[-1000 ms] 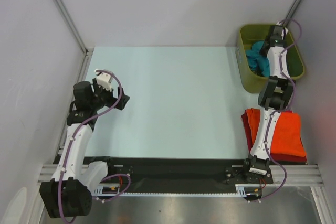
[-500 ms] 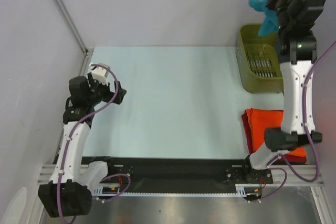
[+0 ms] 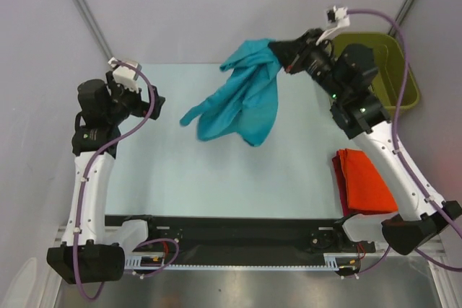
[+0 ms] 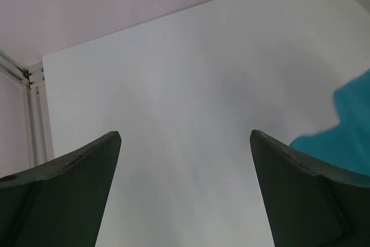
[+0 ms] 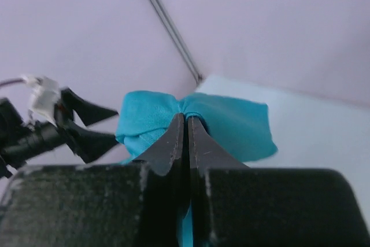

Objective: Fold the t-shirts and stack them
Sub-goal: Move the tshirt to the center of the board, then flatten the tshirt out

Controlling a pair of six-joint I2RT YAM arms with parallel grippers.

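Above the far bench [image 3: 180, 171], the teal t-shirt [image 3: 242, 99] hangs from the right gripper [image 3: 280, 54], which is pinched tight on it. The left gripper [image 4: 185, 134] is wide open. It looks soft, light and floppy; I would grab a loose low edge.

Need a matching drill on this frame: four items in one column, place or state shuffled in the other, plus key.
Column 1
1. teal t-shirt
2. orange-red t-shirt
3. left tool
4. olive bin

Column 2
A. open, nothing between its fingers
B. at the far right corner of the table
C. folded flat on the table, near its right edge
D. hanging above the table, pinched in the shut right tool

Pairs: 1-D, 2-C, 3-A, 4-B
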